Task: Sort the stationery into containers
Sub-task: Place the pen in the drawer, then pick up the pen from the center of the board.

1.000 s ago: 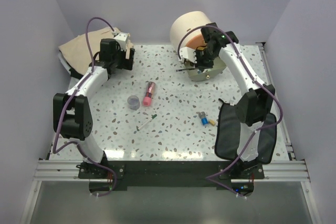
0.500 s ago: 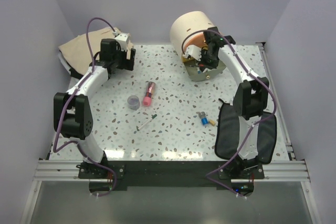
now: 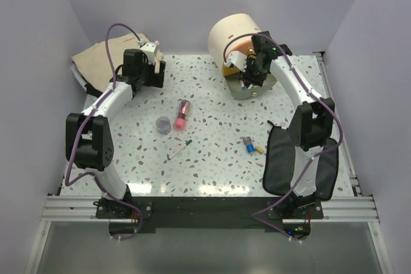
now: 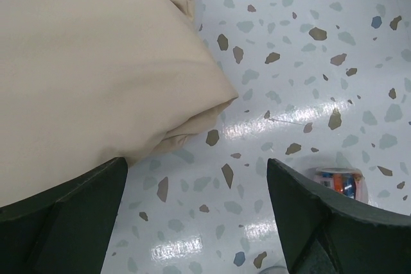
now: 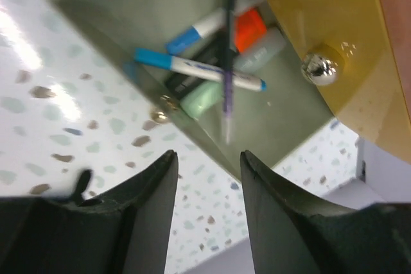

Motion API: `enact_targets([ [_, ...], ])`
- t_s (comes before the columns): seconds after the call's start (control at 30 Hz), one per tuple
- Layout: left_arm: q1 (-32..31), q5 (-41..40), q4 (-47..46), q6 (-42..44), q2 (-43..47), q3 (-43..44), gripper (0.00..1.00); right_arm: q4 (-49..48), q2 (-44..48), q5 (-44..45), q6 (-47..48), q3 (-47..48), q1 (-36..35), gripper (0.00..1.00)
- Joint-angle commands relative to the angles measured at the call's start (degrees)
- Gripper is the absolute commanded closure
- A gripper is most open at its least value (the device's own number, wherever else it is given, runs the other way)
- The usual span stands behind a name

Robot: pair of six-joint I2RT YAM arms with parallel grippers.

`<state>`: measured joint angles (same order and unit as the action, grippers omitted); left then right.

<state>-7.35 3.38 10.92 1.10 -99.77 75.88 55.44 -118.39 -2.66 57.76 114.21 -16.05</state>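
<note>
Right tool (image 5: 205, 162): shifted closer to the cream box (image 3: 231, 30) since a second ago; fingers now parted, moderate gap, holding nothing. Open drawer (image 5: 282, 129) just beyond its tips holds a thin dark-purple pen (image 5: 227, 75) lying across a blue-capped white pen (image 5: 199, 67), with an orange-and-black highlighter (image 5: 250, 30) underneath. Left tool (image 4: 196, 178): wide, empty.

Left and right jaws apart.

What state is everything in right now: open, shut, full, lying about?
Drawer: pulled out, pens inside.
Right gripper: open, empty, above the drawer.
Left gripper: open, empty.
Pouch: lying flat; open or shut, cannot tell.
Pink tube: lying loose, not yet sorted.
Green-capped pen: lying loose, cap on.
</note>
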Motion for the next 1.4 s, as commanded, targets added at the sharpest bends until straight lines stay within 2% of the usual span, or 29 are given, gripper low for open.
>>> enact_targets([
  [0.0,0.4,-2.7,-1.9,0.5,2.3,-1.8,0.05,7.1,11.7,-20.7,3.6,-5.0,-3.6,0.53],
  [0.03,0.4,-2.8,-2.3,0.6,2.0,-2.1,0.05,6.2,12.6,-21.0,4.4,-9.4,-7.4,0.53],
  [0.13,0.6,-2.5,-4.1,1.0,0.8,-3.8,0.05,2.4,11.3,-21.7,6.3,-13.9,-14.4,0.54],
  [0.27,0.8,-0.6,-6.2,1.1,-0.3,-4.8,0.05,2.6,2.7,-24.6,7.6,-9.5,-20.7,0.56],
  [0.33,0.8,-0.5,-6.3,0.5,-0.3,-4.5,0.05,1.1,-0.3,-23.8,6.0,-6.1,-23.8,0.57],
  [0.43,0.8,-0.5,-5.8,0.4,0.8,-4.0,0.05,3.9,-5.1,-21.9,8.8,-2.7,-27.6,0.59],
  [0.67,0.8,-2.8,-4.9,0.7,5.5,-6.1,0.04,2.2,-5.7,-23.9,12.6,-7.3,-32.0,0.59],
  [0.93,-1.8,-6.4,-5.4,2.1,9.5,-10.7,0.03,0.1,-7.1,-24.4,10.5,-8.3,-34.6,0.59],
  [1.23,-4.1,-8.8,-5.0,2.8,9.9,-9.7,0.02,-6.1,-9.1,-23.2,6.2,-10.9,-36.2,0.59],
  [1.37,-4.1,-9.1,-4.4,2.9,9.6,-8.8,0.02,-9.5,-9.6,-21.4,5.4,-13.0,-36.2,0.64],
])
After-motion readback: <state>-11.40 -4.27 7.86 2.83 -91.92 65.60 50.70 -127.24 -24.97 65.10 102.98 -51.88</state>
